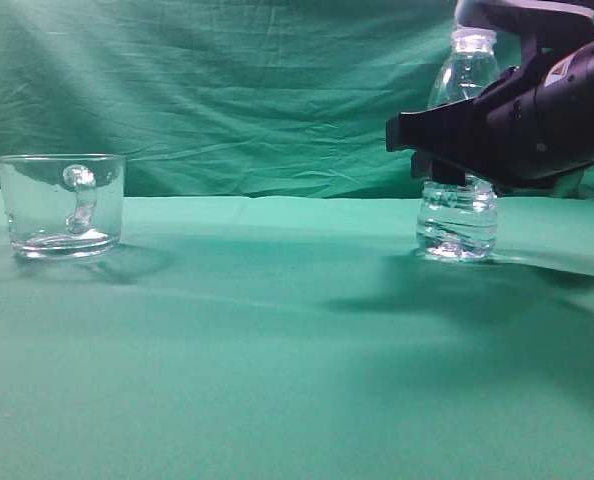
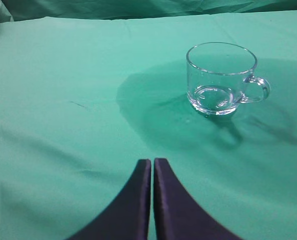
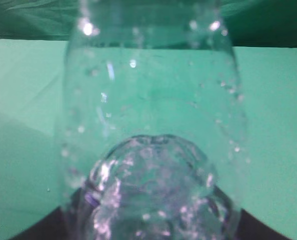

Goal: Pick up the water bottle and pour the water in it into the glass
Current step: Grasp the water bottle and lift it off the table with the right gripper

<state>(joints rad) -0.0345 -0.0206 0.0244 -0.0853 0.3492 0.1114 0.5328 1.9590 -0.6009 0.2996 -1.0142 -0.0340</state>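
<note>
The water bottle [image 1: 458,215] stands upright on the green cloth at the right, uncapped, with water [image 1: 457,228] in its ribbed lower body. My right gripper [image 1: 409,140] reaches in from the right, with its dark fingers on both sides of the bottle's middle. In the right wrist view the bottle [image 3: 148,115] fills the frame between the fingers [image 3: 153,222], which touch its walls. The glass [image 1: 62,205] sits far to the left, empty, its handle facing the camera. The left wrist view shows the glass [image 2: 221,80] ahead and to the right of my left gripper [image 2: 152,162], which is shut and empty.
A green cloth [image 1: 277,350] covers the table, and a green curtain [image 1: 227,90] hangs behind it. The stretch of cloth between the glass and the bottle holds nothing.
</note>
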